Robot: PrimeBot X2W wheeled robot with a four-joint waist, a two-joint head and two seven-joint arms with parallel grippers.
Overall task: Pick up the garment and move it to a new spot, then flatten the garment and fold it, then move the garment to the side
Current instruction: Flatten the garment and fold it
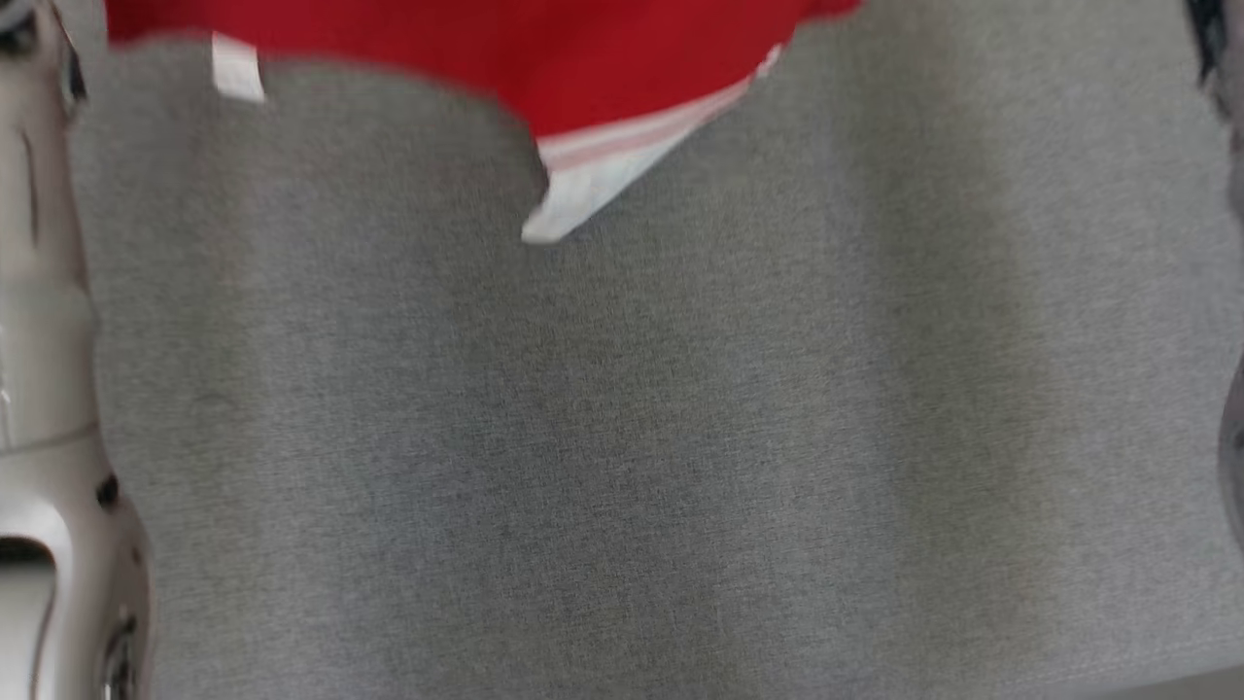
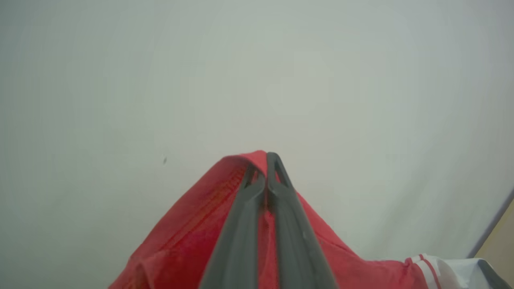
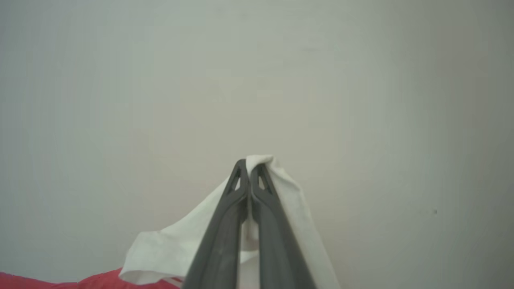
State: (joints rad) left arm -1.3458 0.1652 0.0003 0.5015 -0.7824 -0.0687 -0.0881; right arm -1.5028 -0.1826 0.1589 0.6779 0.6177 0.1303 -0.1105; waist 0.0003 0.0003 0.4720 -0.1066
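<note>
The garment [image 1: 544, 58] is red with white, red-striped trim; in the head view it hangs blurred across the top edge above the grey table, a white corner drooping down. In the left wrist view my left gripper [image 2: 266, 157] is shut on a peak of the red cloth [image 2: 188, 237], which drapes down around both fingers. In the right wrist view my right gripper [image 3: 248, 164] is shut on a white part of the garment [image 3: 168, 249], with red cloth at the lower left. Both held parts are lifted off the surface.
The grey cloth-covered table [image 1: 622, 437] spreads below the garment in the head view. A pale robot arm [image 1: 49, 389] runs down the left edge, and a dark part [image 1: 1220, 58] shows at the right edge. A tan panel [image 2: 492, 224] shows at right in the left wrist view.
</note>
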